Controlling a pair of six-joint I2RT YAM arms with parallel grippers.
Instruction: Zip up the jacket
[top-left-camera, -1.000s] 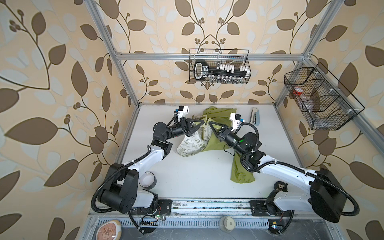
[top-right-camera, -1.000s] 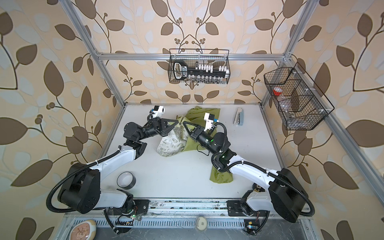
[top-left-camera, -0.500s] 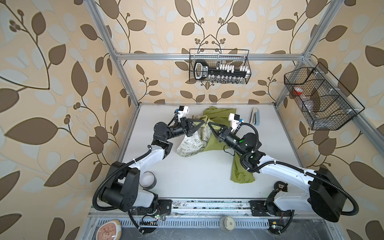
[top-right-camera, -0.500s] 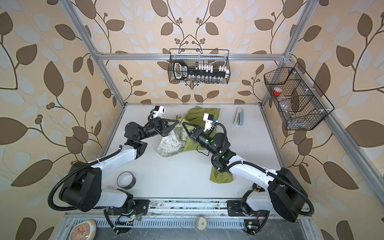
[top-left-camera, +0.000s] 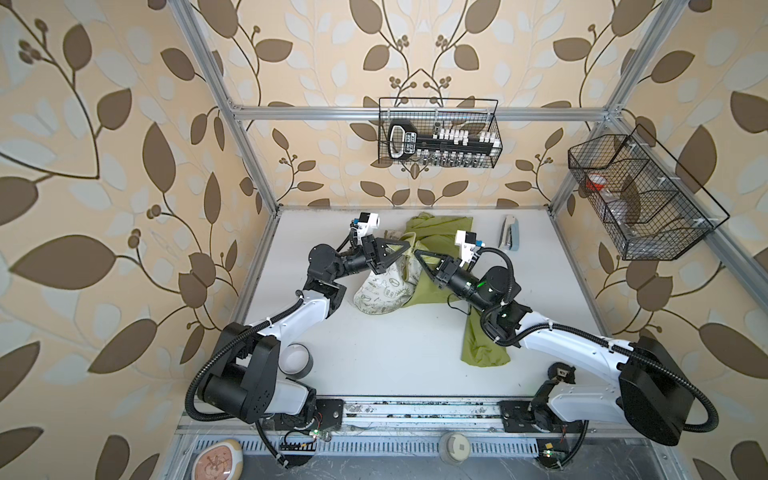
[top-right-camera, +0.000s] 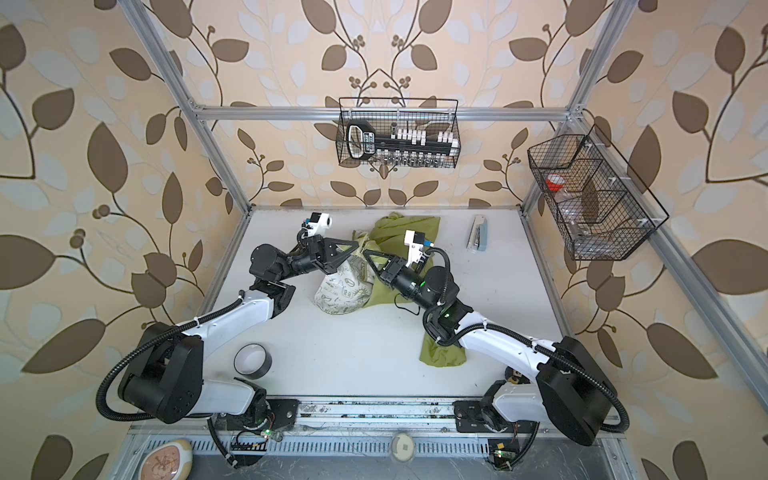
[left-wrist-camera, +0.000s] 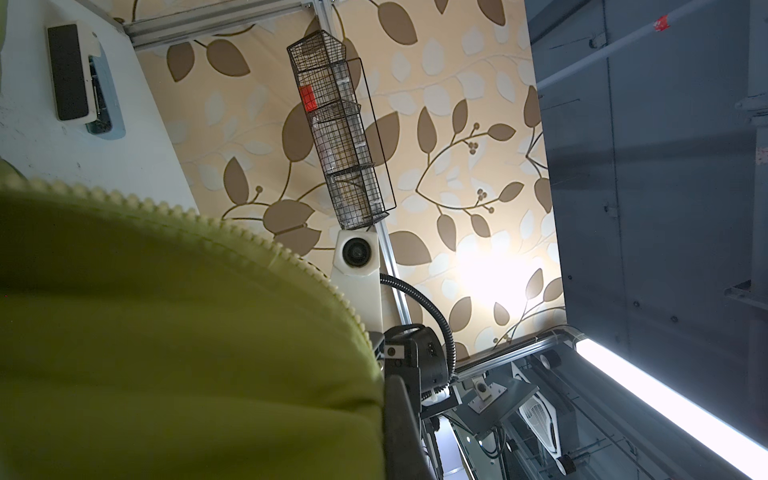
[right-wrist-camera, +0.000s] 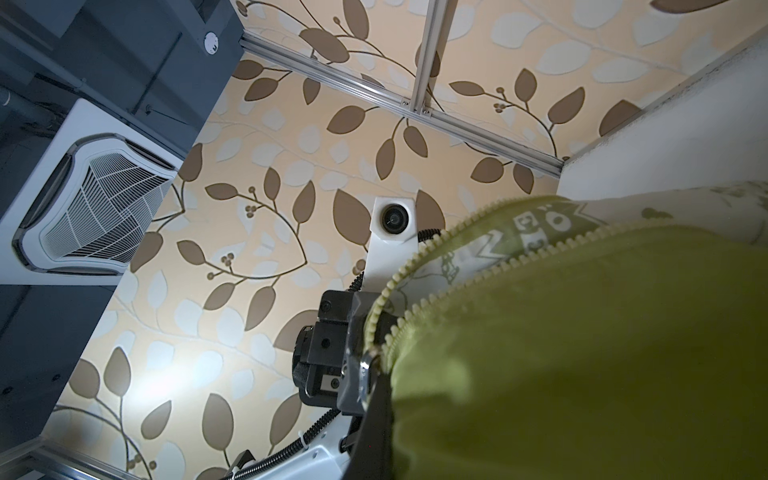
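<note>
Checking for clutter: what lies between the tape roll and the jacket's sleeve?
Only bare table between tape roll and jacket, in both top views.

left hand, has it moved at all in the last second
No visible move: in a top view the left hand, shut on the jacket, sits just as far from the stapler as before.

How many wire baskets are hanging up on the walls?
2. The back basket hangs on the back wall with tools inside. The side basket hangs on the wall at the right. I see no others, though one could be out of view.
</note>
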